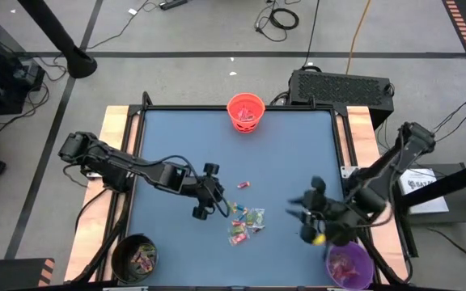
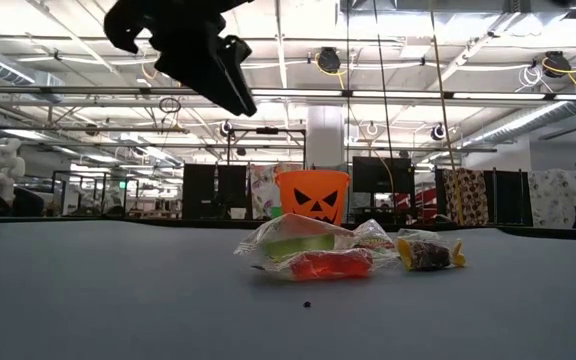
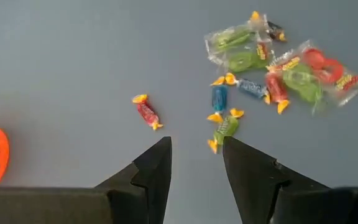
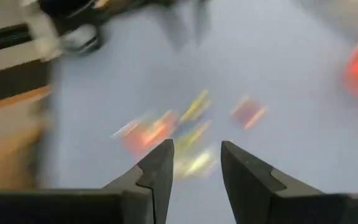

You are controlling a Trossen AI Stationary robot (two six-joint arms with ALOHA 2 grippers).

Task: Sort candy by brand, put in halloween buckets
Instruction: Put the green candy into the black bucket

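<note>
A small pile of wrapped candy in red, green and blue lies on the blue table near its middle, with one red piece apart on the far side. My left gripper hovers open above the table just left of the pile, a green piece lying on the table beyond its fingertips. My right gripper is open with nothing between its fingers, in the air between the pile and the purple bucket. The orange bucket stands at the far edge. The black bucket stands at the near left corner.
Bare blue table surrounds the candy pile on all sides. Pink wrapped pieces lie inside the purple bucket, and several pieces lie in the black one. Wooden rails run along the table's left and right edges. A dark box sits behind the far right corner.
</note>
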